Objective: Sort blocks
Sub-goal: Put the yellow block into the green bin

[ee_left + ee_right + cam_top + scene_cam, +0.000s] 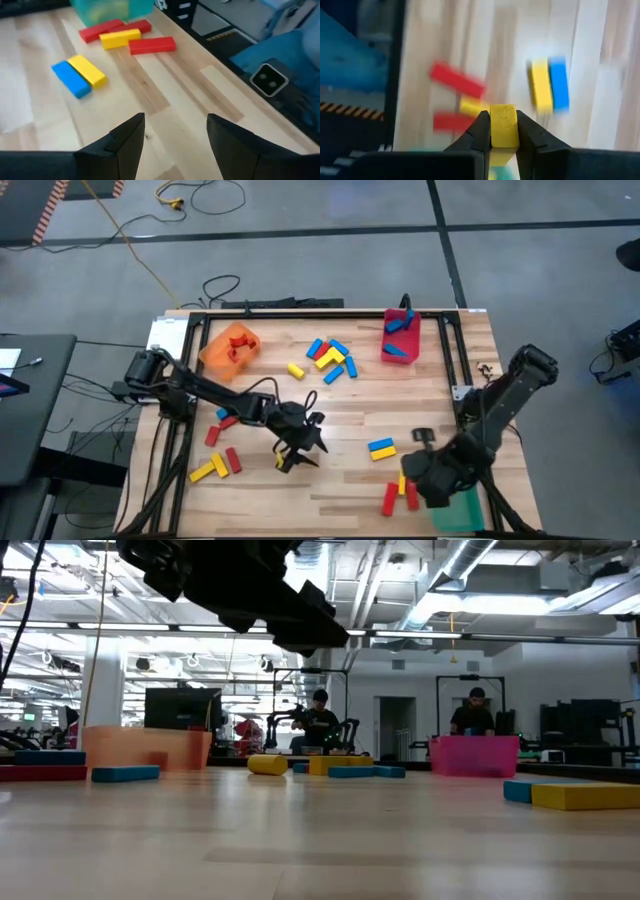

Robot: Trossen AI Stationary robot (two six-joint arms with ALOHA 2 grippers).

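Right gripper (502, 131) — fingers clamped on a yellow block (503, 126) near the green bin (462, 511); left gripper (175, 132) — fingers spread, empty, above bare table (350, 480).

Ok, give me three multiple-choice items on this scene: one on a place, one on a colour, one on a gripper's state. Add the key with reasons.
1. Where does the pink bin stand?
A. at the table's far edge, right side
B. at the table's near edge, left side
C. in the table's middle

2. What colour is the block in the right gripper?
A. red
B. blue
C. yellow

3. How is the left gripper?
A. shut on a red block
B. open, holding nothing
C. shut on a blue block

Key: 1 A, the high view shows it at the far edge, right of centre. 2 C, the right wrist view shows a yellow block clamped between the fingers. 3 B, the left wrist view shows bare wood between its spread fingers.
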